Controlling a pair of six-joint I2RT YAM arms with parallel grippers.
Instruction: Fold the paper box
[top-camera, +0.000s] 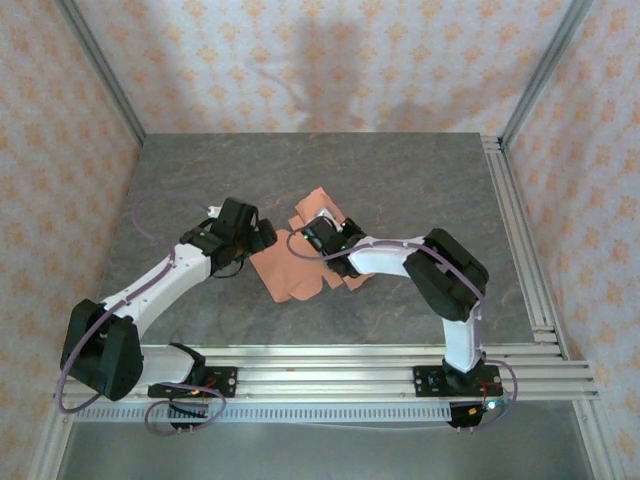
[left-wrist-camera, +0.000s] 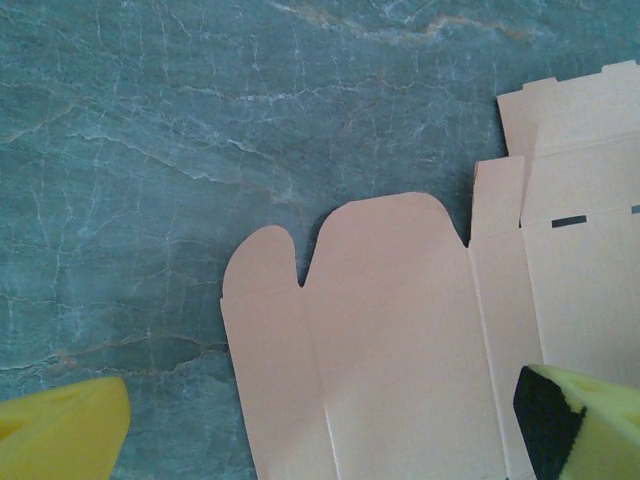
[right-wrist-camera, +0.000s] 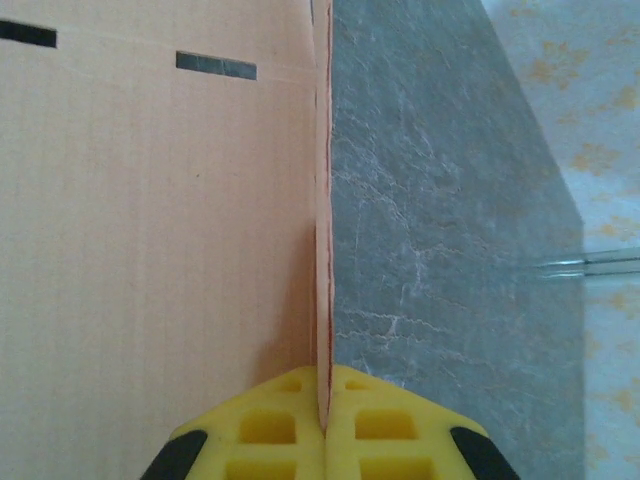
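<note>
- paper box (top-camera: 290, 272): an unfolded salmon sheet at mid worktop (top-camera: 420, 190), long axis diagonal from near-left to far-right, mostly lying flat.
- right gripper (top-camera: 318, 236): closed tight on one upturned edge of the sheet, the card standing thin between its fingers (right-wrist-camera: 270, 430).
- left gripper (top-camera: 262, 236): jaws wide apart at the sheet's left side, gripping nothing; one finger is above card, the other above bare stone.
- open grey worktop surrounds the sheet, which is well apart from the near rails (top-camera: 340, 365).

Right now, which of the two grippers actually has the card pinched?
The right gripper: its yellow fingers are shut on a folded-up flap of the paper box. The left gripper hangs open over the sheet's flat rounded flaps.
</note>
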